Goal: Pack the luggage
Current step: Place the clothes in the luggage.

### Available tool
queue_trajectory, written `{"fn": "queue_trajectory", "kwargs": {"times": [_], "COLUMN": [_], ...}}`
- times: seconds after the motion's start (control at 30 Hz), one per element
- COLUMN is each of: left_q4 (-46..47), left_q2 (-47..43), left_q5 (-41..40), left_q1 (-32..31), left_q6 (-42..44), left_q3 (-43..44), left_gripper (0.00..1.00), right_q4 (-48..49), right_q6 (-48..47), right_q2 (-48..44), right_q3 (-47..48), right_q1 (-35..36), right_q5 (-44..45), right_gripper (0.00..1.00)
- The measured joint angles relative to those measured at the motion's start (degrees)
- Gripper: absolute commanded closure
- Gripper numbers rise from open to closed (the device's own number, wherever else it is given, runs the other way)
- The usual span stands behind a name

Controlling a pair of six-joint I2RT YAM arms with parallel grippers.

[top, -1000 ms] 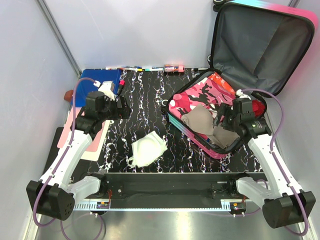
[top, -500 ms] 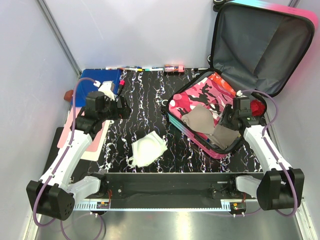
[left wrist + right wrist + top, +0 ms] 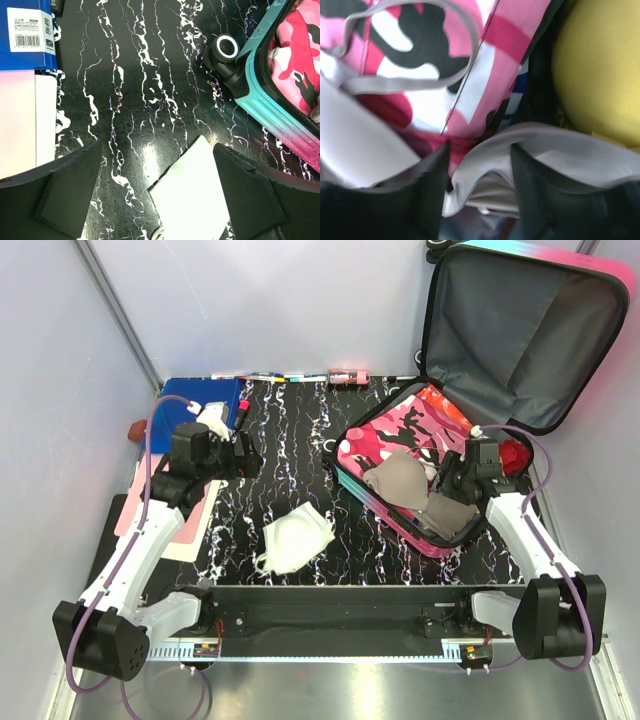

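The luggage (image 3: 400,525) lies open at the right of the table, its grey-lined lid (image 3: 520,330) propped upright. Inside lie a pink camouflage garment (image 3: 400,430) and a grey garment (image 3: 400,480). My right gripper (image 3: 450,483) is down inside the case. In the right wrist view its jaws (image 3: 479,170) are half open around a fold of the grey garment (image 3: 485,165), over the pink camouflage cloth (image 3: 465,90). My left gripper (image 3: 245,455) hangs open above the table at the left. Beneath it, between its fingers in the left wrist view, lies a white face mask (image 3: 192,185), untouched.
A blue folder (image 3: 198,400) and pink sheets (image 3: 170,520) lie at the left. Markers (image 3: 265,377) line the back edge. The white mask (image 3: 293,540) sits mid-table. A yellow item (image 3: 600,70) shows inside the case. The luggage wheel (image 3: 226,48) juts toward the table's middle.
My right gripper has narrowed onto the grey garment and moved down deeper into the case, its arm swinging in. The left arm has not moved.
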Motion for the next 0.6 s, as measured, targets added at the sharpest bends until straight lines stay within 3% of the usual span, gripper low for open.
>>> {"fn": "queue_trajectory", "kwargs": {"times": [0.23, 0.4, 0.6], "left_q4": [0.0, 0.0, 0.0], "left_q2": [0.0, 0.0, 0.0], "left_q5": [0.0, 0.0, 0.0], "left_q1": [0.0, 0.0, 0.0], "left_q6": [0.0, 0.0, 0.0], "left_q3": [0.0, 0.0, 0.0], "left_gripper": [0.01, 0.01, 0.01], "right_q4": [-4.7, -5.1, -1.0], "right_q6": [-1.5, -3.8, -6.1], "right_q2": [-4.3, -10.2, -12.2], "right_q3": [3.9, 7.4, 11.2], "right_q1": [0.0, 1.0, 11.7], "right_q5": [-2.1, -7.6, -12.7], "right_gripper": [0.23, 0.25, 0.27]}}
